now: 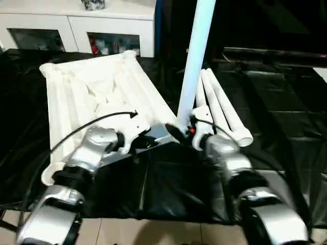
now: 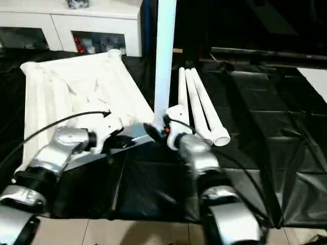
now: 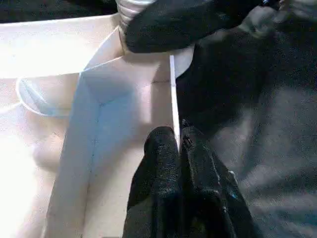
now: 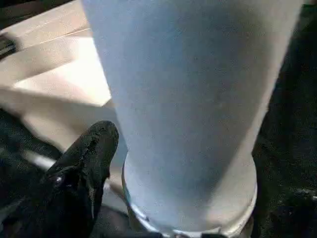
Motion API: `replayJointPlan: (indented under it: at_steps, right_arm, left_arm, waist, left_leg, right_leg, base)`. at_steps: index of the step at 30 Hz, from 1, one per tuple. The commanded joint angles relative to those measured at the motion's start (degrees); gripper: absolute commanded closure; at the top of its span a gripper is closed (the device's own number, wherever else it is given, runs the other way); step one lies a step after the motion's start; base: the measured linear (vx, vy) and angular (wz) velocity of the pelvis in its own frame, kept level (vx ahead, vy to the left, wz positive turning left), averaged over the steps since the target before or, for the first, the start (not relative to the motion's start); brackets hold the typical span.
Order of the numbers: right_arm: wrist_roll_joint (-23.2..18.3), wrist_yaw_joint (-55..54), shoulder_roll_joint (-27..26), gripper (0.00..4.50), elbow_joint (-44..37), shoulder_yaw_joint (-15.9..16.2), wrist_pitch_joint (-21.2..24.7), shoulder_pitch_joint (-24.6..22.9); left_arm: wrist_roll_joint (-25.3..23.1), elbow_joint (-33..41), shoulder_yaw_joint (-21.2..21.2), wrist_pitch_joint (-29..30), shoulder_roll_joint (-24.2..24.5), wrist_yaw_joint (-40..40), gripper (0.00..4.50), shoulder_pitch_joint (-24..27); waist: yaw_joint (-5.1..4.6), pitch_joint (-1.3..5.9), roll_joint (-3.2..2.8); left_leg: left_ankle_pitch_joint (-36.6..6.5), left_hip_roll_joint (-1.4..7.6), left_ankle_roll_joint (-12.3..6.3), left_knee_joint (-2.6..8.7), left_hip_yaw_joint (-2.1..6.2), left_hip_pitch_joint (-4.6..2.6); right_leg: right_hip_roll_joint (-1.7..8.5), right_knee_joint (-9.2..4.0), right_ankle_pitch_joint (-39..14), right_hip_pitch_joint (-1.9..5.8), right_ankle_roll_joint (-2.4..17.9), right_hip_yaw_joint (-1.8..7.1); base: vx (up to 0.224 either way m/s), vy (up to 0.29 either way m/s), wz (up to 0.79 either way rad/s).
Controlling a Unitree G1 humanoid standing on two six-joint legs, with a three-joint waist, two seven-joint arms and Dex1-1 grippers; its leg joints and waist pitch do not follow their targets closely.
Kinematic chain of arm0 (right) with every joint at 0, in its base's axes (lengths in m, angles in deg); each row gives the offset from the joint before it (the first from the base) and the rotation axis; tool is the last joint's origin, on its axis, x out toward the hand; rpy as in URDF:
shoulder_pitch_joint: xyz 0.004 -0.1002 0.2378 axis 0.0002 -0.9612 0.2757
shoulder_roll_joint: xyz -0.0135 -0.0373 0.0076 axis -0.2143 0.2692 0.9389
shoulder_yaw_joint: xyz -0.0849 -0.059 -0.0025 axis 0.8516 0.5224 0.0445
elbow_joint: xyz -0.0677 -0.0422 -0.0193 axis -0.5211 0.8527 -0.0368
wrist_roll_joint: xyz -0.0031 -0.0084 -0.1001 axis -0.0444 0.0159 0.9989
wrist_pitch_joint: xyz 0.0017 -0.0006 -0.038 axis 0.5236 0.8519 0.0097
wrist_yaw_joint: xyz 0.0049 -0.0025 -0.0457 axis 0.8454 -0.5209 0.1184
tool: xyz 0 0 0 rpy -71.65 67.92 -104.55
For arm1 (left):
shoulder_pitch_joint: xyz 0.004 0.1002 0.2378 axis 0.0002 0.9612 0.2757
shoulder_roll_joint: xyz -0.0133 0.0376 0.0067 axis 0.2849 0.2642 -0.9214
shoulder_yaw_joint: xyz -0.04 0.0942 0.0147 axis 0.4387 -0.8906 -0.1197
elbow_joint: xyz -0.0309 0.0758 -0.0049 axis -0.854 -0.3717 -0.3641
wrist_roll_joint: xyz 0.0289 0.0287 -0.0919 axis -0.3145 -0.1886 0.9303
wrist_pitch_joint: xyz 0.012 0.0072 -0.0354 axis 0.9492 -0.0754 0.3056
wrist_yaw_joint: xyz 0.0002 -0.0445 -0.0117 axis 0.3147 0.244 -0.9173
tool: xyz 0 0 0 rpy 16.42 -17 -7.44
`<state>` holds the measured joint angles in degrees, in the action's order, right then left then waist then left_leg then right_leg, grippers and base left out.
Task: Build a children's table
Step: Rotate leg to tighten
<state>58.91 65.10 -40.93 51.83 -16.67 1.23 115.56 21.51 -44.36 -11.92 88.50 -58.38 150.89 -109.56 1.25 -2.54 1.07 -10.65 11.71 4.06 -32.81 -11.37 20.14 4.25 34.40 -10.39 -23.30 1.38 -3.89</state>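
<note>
The white tabletop (image 1: 97, 87) lies upside down on the black cloth, rim up. One white leg (image 1: 196, 56) stands upright in its near right corner socket (image 4: 198, 218). Three more legs (image 1: 225, 109) lie side by side just right of it. My left gripper (image 3: 178, 136) is shut on the thin rim of the tabletop close to that corner. My right gripper (image 1: 186, 130) stands open around the foot of the upright leg (image 4: 188, 99), one black finger (image 4: 89, 158) close beside the tube.
Black cloth (image 1: 286, 102) covers the work surface, wrinkled on the right. A white cabinet (image 1: 76, 25) stands behind the tabletop. A dark bar (image 2: 265, 53) runs across the back right. Tiled floor (image 1: 153, 232) shows below the cloth's front edge.
</note>
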Motion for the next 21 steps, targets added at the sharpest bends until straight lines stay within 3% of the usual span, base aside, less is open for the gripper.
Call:
replayJointPlan:
  at_steps: [1, 3, 10, 15, 16, 21]
  right_arm:
    - [-1.13, 13.0, 0.9, 0.67, -4.52, 5.92, 2.32, -1.9]
    - [-1.82, 16.39, 2.34, 0.67, -6.34, 6.68, 3.26, -2.7]
    - [-2.82, 28.27, 7.54, 0.67, -12.84, 10.9, 6.06, -5.59]
    - [-2.45, 32.04, 8.98, 0.98, -14.57, 12.45, 7.24, -6.22]
    - [-2.15, 32.89, 9.22, 1.22, -14.9, 12.79, 7.55, -6.28]
    - [-2.63, 32.58, 8.97, 1.52, -16.68, 12.66, 9.25, -6.98]
  left_arm:
    - [2.43, 0.05, -2.76, -3.5, 0.16, 7.32, 4.5, 0.49]
    - [3.21, 0.21, -2.65, -3.57, 0.95, 9.69, 4.5, 0.57]
    - [4.07, -0.25, -3.34, -4.16, 4.27, 17.62, 4.5, 0.33]
    - [3.7, -1.04, -3.81, -5.01, 5.14, 20.1, 4.5, 0.12]
    - [3.31, -2.03, -3.91, -5.71, 5.27, 20.46, 4.5, -0.22]
    - [3.19, -3.91, -3.79, -6.32, 4.94, 19.57, 4.5, -1.0]
  waist:
    - [0.72, 3.5, -0.45]
    - [1.1, 3.44, -0.6]
    - [2.3, 3.11, -0.69]
    - [2.47, 3.25, -0.72]
    - [2.51, 3.27, -0.82]
    - [2.66, 3.21, -0.77]
  left_leg:
    - [-8.62, 1.91, -4.75, 3.09, 0.55, 0.0]
    - [-9.18, 1.99, -4.96, 3.08, 0.46, -0.16]
    - [-13.48, 2.21, -1.86, 3.6, 0.58, -0.66]
    - [-12.22, 2.17, -1.85, 3.5, 0.58, -0.53]
    - [-11.94, 2.05, -1.77, 3.42, 0.54, -0.48]
    - [-12.83, 2.11, -1.23, 3.56, 0.65, -0.57]
  right_leg:
    - [3.58, -3.01, -3.93, 3.35, 15.13, 2.65]
    - [3.58, -3.08, -4.25, 3.23, 15.21, 2.68]
    - [3.7, -3.72, -11.3, 2.83, 13.73, 2.8]
    - [3.78, -3.49, -9.28, 2.87, 13.84, 2.84]
    - [3.74, -3.48, -8.76, 2.92, 14.08, 2.82]
    - [3.82, -3.65, -10.56, 2.94, 13.5, 2.8]
  base:
    - [0.0, 0.0, 0.0]
    - [0.0, 0.0, 0.0]
    - [0.0, 0.0, 0.0]
    - [0.0, 0.0, 0.0]
    - [0.0, 0.0, 0.0]
    - [0.0, 0.0, 0.0]
